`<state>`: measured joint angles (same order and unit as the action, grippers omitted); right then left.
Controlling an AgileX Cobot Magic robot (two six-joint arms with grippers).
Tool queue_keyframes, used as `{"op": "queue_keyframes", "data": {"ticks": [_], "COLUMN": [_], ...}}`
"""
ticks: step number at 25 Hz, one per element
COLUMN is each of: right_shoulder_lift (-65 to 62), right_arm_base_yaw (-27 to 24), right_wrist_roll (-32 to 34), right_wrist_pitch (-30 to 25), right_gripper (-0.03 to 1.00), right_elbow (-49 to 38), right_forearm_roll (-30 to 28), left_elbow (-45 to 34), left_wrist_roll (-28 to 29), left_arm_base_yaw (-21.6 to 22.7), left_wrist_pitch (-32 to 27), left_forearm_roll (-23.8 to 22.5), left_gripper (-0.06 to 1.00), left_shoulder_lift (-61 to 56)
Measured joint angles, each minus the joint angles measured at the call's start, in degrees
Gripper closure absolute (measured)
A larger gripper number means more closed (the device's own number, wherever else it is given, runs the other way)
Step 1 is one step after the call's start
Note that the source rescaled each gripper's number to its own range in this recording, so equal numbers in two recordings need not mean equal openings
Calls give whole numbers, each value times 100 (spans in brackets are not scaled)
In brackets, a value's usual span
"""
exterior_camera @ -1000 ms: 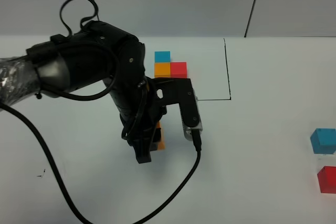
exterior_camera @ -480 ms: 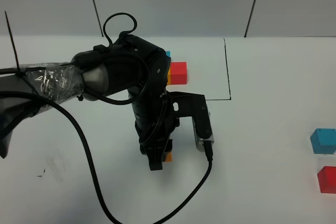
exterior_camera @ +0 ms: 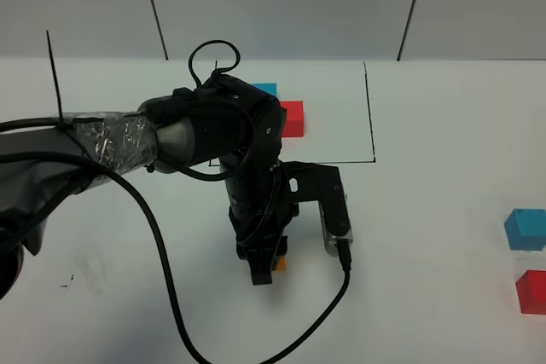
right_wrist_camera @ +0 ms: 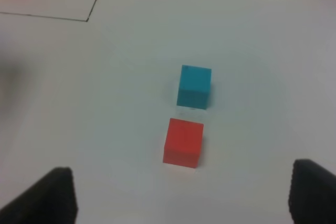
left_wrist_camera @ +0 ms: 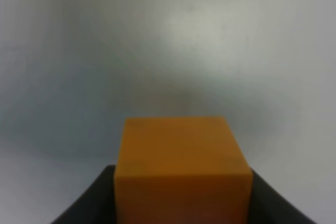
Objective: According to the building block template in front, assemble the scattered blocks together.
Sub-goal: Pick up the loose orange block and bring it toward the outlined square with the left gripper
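As the left arm [exterior_camera: 171,138], partly wrapped in clear film, reaches over the middle of the white table [exterior_camera: 444,125], its left gripper [exterior_camera: 263,268] points down with jaws clamped on the orange cube [exterior_camera: 280,262]. The left wrist view shows the cube [left_wrist_camera: 181,166] wedged between the dark fingers [left_wrist_camera: 86,205]; whether it touches the surface cannot be told. Beyond it, toward the far edge, lies the building block template [exterior_camera: 292,117], its blue and red cubes showing inside the black outline [exterior_camera: 369,108] and the arm hiding the rest. Well apart, near the right edge, the light blue cube [exterior_camera: 525,228] sits just beside the red cube [exterior_camera: 532,290], not touching. The right gripper [right_wrist_camera: 181,198] hangs over the table near the pair, jaws wide apart with nothing between them.
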<state>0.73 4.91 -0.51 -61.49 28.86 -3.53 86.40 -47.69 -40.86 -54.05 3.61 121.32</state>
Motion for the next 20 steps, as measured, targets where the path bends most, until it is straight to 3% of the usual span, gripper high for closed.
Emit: {"op": "queue_keyframes", "data": {"ticks": [20], "right_shoulder_lift": [0], "right_arm_base_yaw": [0], "right_wrist_roll": [0], "right_wrist_pitch": [0], "right_gripper": [30], "right_elbow": [0], "right_forearm_roll": [0], "left_elbow": [0], "left_wrist_roll": [-57], "left_arm_base_yaw": [-2], "left_wrist_pitch": [208], "left_forearm_roll": [0], "left_gripper": [94], "left_shoulder_lift": [321]}}
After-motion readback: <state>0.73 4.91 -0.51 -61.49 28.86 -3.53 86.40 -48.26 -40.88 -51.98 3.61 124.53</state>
